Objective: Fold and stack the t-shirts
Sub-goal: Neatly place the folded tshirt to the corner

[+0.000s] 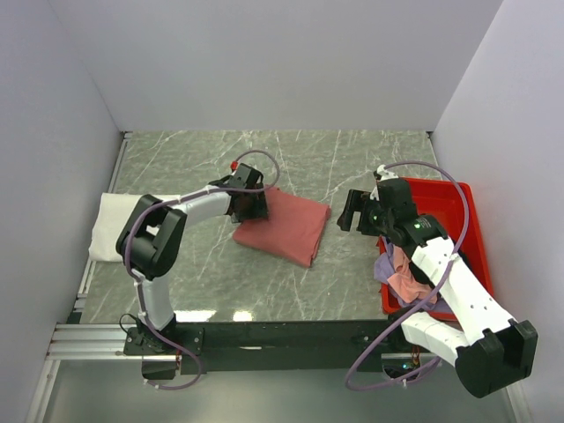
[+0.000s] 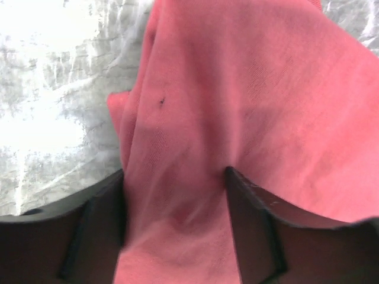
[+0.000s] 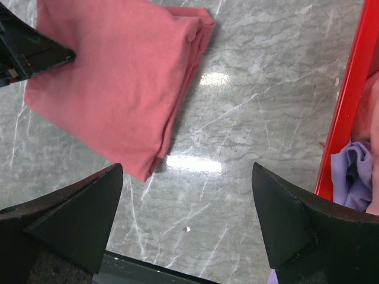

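A dusty red t-shirt (image 1: 286, 227) lies folded in a rectangle mid-table; it also shows in the right wrist view (image 3: 118, 77). My left gripper (image 1: 251, 210) sits on its far left corner, fingers apart and pressed into the red fabric (image 2: 237, 89), which fills the gap between them (image 2: 174, 177). My right gripper (image 1: 346, 212) is open and empty above bare table to the right of the shirt (image 3: 186, 171). A folded white t-shirt (image 1: 113, 226) lies at the left edge. Pink (image 1: 407, 278) and lavender (image 1: 385, 267) t-shirts lie crumpled in the tray.
A rigid red plastic tray (image 1: 467, 211) stands at the right, its rim beside my right gripper (image 3: 343, 112). Grey walls close in the left, back and right. The black mounting rail (image 1: 282, 335) runs along the near edge.
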Controlling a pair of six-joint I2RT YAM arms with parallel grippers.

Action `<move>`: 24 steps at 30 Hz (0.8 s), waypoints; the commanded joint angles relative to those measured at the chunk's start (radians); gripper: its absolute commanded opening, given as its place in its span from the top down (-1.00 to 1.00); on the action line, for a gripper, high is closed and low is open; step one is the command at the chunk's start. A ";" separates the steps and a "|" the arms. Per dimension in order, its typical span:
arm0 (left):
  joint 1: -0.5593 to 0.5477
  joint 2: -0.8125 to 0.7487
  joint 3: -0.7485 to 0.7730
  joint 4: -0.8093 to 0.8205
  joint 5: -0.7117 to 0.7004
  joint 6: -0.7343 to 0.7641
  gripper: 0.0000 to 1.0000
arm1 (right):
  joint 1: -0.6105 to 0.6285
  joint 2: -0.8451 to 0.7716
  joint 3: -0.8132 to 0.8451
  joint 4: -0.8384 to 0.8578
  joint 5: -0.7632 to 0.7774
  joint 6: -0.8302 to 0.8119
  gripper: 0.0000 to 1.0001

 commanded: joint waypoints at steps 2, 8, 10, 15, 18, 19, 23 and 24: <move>-0.037 0.060 0.042 -0.060 -0.055 0.008 -0.26 | -0.012 -0.022 0.015 0.018 -0.019 -0.030 -0.90; -0.090 0.126 0.123 -0.147 -0.186 0.011 0.26 | -0.025 -0.035 0.005 0.037 -0.037 -0.035 -0.90; -0.108 0.151 0.161 -0.177 -0.242 0.015 0.52 | -0.028 -0.040 0.000 0.048 -0.058 -0.036 -0.90; -0.122 0.139 0.180 -0.232 -0.354 0.005 0.99 | -0.031 -0.052 -0.017 0.066 -0.069 -0.033 -0.90; -0.126 0.090 0.163 -0.258 -0.474 0.021 0.99 | -0.029 -0.058 -0.023 0.080 -0.092 -0.032 -0.90; -0.126 0.074 0.159 -0.286 -0.555 0.024 0.99 | -0.032 -0.060 -0.026 0.086 -0.104 -0.032 -0.90; -0.126 0.005 0.110 -0.371 -0.757 0.038 0.99 | -0.032 -0.069 -0.035 0.100 -0.118 -0.027 -0.90; -0.126 -0.021 0.087 -0.387 -0.785 0.043 0.99 | -0.031 -0.069 -0.035 0.101 -0.120 -0.027 -0.90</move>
